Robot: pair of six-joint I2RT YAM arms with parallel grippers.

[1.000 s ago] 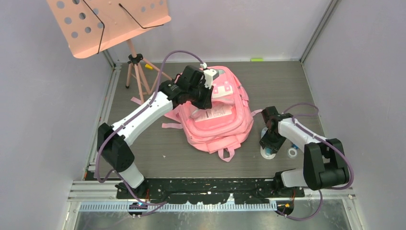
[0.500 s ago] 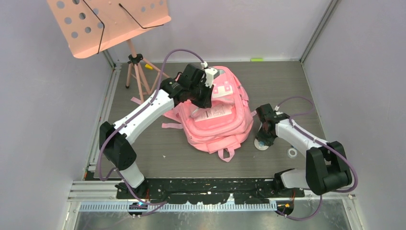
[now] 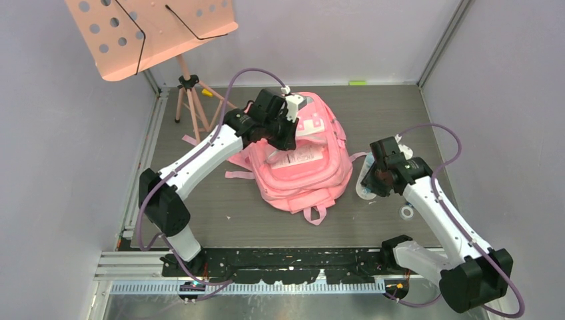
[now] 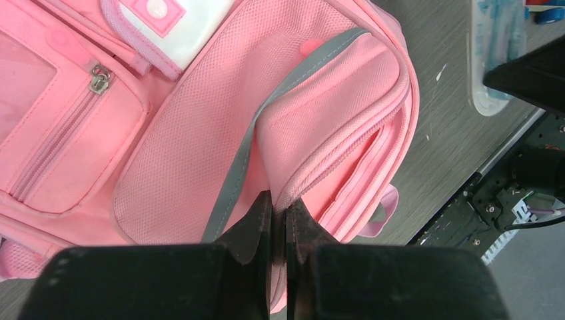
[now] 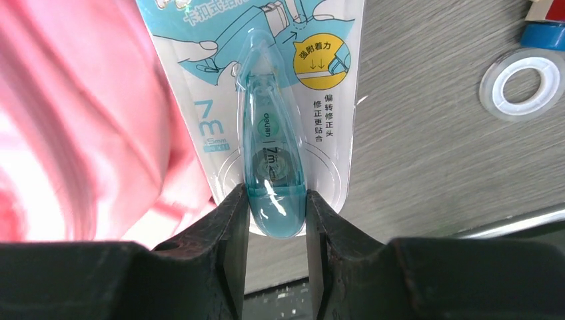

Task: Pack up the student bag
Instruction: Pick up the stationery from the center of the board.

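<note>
The student bag (image 3: 303, 170) lies in the middle of the table, pink, with a grey strip (image 4: 243, 153) across its mesh front. My left gripper (image 4: 278, 203) is shut on a pinched fold of the bag's fabric by the zip edge, at the bag's upper left (image 3: 283, 133). A white printed packet (image 3: 300, 158) shows in the bag's opening. My right gripper (image 5: 276, 197) is shut on the teal bulge of a carded correction tape pack (image 5: 273, 133). It holds the pack just right of the bag (image 3: 366, 183), with the pink fabric (image 5: 66, 133) close beside it.
A salmon-pink music stand (image 3: 150, 33) on a tripod (image 3: 190, 100) stands at the far left. A clear tape roll (image 3: 406, 212) lies on the table right of the bag, beside a blue item (image 5: 543, 33). Pale lavender walls enclose the table on three sides.
My right gripper has closed on the correction tape pack and carried it up off the table toward the bag. The left gripper keeps its hold and has not moved.
</note>
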